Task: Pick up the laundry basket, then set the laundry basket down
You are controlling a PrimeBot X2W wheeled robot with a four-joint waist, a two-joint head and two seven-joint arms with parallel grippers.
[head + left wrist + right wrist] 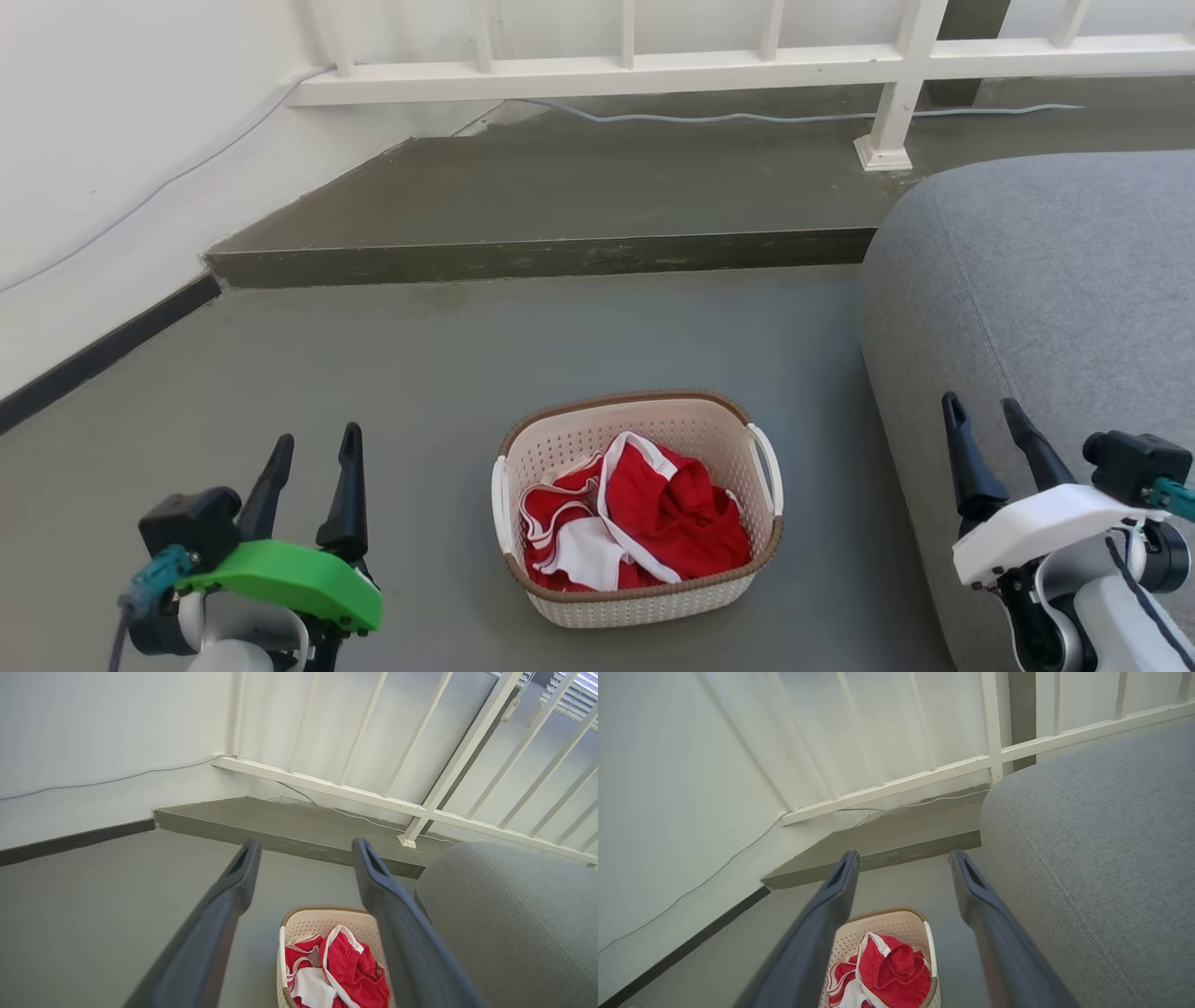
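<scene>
The grey floor [373, 373] took up most of the scene, with a white wall [112, 140] and its dark skirting along the left side. A grey upholstered sofa [1046, 280] bulked in from the right, its rounded edge reaching toward the middle. At the far side lay a low raised step [560, 187] of the same grey, and above it ran a white railing [653, 70] with one post footed on the step. A thin pale cable [747, 117] trailed along the far edge of the step under the railing. The laundry basket [644, 597] stood upright on the floor at the near centre, between the two arms, close to the sofa's left edge but apart from it, and well short of the step. Its white handles sat on its left and right sides. Inside it lay crumpled red and white clothes [672, 513], heaped below the brown rim. The left jaws, at the near left, stood apart with their dark fingers [347, 485] pointing away and nothing between them, clear of the basket. The right jaws, at the near right in front of the sofa, were likewise spread, their fingers [966, 467] gripping nothing and not touching the basket
</scene>
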